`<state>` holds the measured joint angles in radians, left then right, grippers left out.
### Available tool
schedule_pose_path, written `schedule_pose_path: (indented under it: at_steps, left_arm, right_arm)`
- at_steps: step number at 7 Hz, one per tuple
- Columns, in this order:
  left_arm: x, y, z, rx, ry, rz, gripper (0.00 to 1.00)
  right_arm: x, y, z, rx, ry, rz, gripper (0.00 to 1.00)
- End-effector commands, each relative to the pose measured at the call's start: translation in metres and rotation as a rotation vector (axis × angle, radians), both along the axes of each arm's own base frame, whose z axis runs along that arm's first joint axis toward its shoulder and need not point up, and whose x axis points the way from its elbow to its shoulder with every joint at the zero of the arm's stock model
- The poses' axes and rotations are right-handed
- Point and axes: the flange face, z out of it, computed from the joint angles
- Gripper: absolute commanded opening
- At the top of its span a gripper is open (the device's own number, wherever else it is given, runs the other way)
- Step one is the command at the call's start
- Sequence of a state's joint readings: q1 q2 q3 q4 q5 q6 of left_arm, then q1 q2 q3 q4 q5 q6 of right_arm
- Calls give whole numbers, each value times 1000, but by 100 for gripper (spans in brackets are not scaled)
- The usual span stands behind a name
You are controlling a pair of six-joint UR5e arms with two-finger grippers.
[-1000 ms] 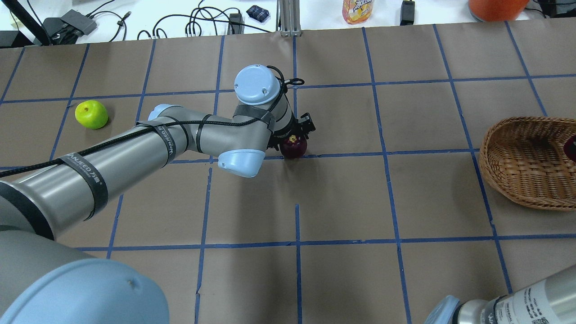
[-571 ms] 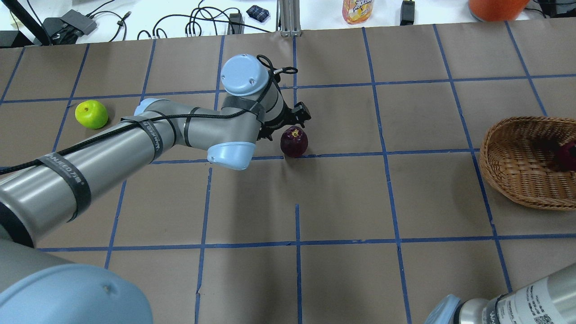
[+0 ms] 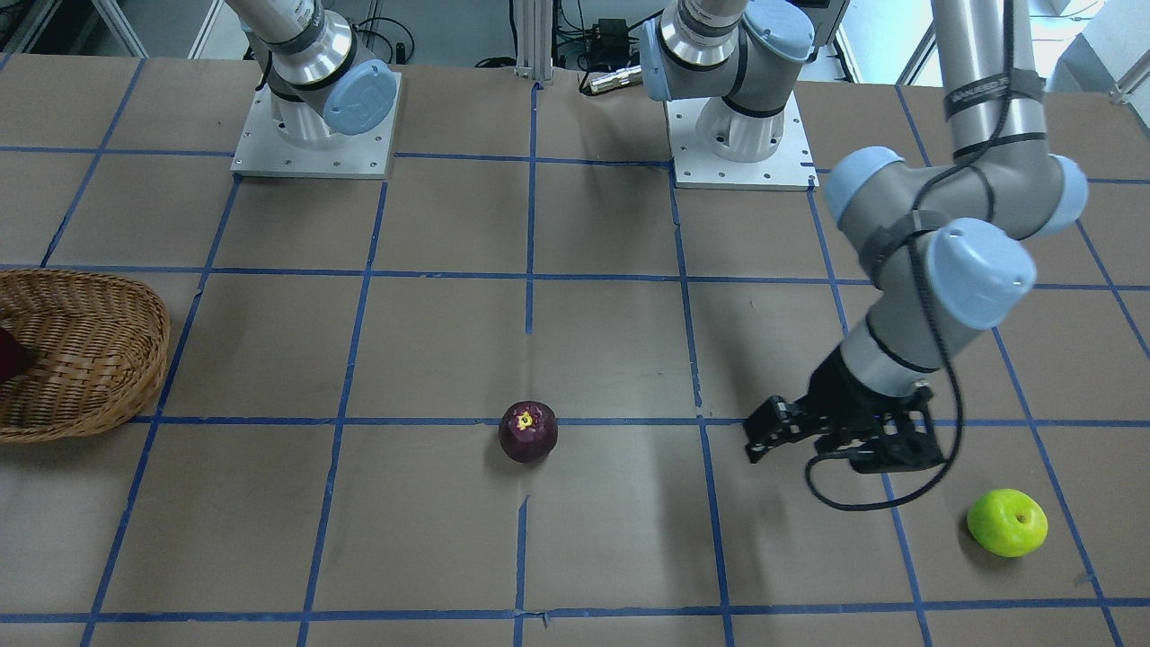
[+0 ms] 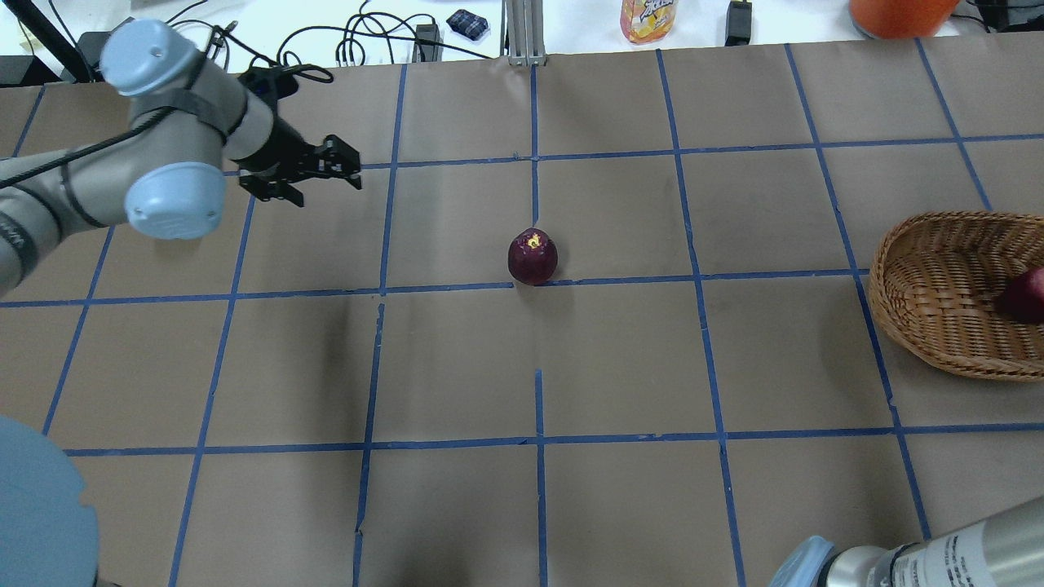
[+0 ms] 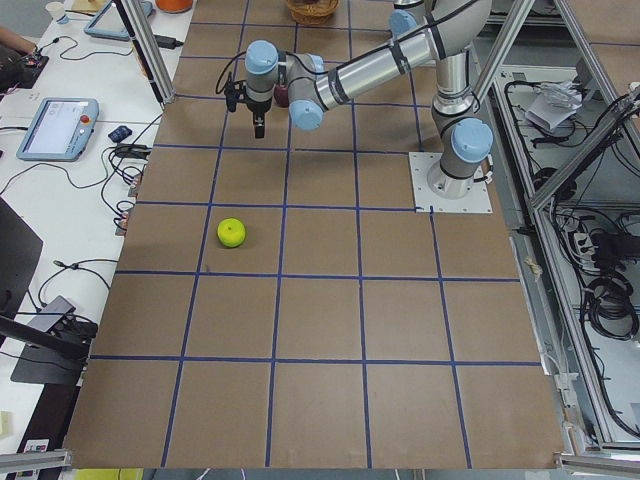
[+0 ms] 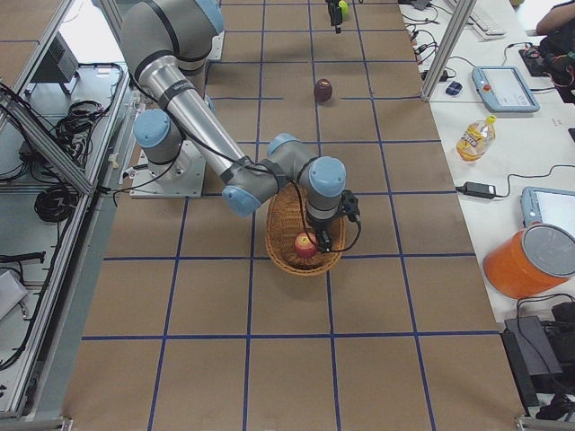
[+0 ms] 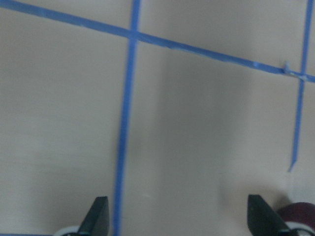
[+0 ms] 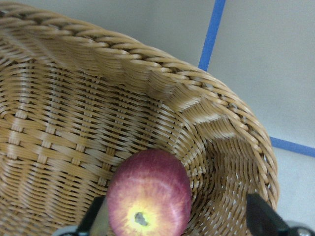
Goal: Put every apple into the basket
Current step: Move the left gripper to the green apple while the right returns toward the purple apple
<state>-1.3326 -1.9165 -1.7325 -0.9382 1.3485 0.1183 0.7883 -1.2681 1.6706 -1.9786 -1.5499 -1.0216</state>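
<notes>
The dark purple apple (image 4: 533, 257) stands alone mid-table, also in the front view (image 3: 528, 432). My left gripper (image 4: 322, 175) is open and empty, well to its left, above bare table (image 7: 179, 219). The green apple (image 3: 1007, 522) lies close beside that gripper; in the overhead view my left arm hides it. The red apple (image 8: 147, 194) lies in the wicker basket (image 8: 147, 64) at the table's right end (image 4: 938, 310). My right gripper (image 8: 177, 221) hangs open just above it, its fingers clear of the apple.
Blue tape lines grid the brown table. Cables, a bottle (image 4: 648, 18) and an orange tub (image 4: 897, 12) sit on the white bench beyond the far edge. The arm bases (image 3: 737, 135) stand at the robot's edge.
My left gripper has drawn away from the purple apple and swung far left toward the green apple. The purple apple stays put. The red apple has shifted a little inside the basket.
</notes>
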Motion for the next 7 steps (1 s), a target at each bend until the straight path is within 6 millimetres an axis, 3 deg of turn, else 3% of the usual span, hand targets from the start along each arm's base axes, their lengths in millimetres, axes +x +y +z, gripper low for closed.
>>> schedule_pose_path:
  at_steps: [1,2,3,4,5,6,7]
  left_arm:
    - [140,9,-20,40,-142,-112,100]
    - [155,9,-24,56,-196,-128,100]
    - [171,-6,-16,50,-265,-199,100]
    - [186,-31,-3,20,-300,-207,100]
    - [212,-44,-8,12,-296,-215,100]
    - [226,-44,-29,35,-275,-209,100]
    - [232,-49,-38,41,-271,-206,100]
  right_arm:
    - [131,-20,71,-22,12,-38,100]
    - [213,-37,75,-12,-6,-111,100]
    - [306,-50,73,-16,-10,-140,100]
    - [387,-55,58,0,-19,-229,100]
    - [457,-63,42,-50,-31,-283,100]
    - [528,-60,18,-65,-47,-305,100]
    - [590,-61,-10,-91,-75,-389,100]
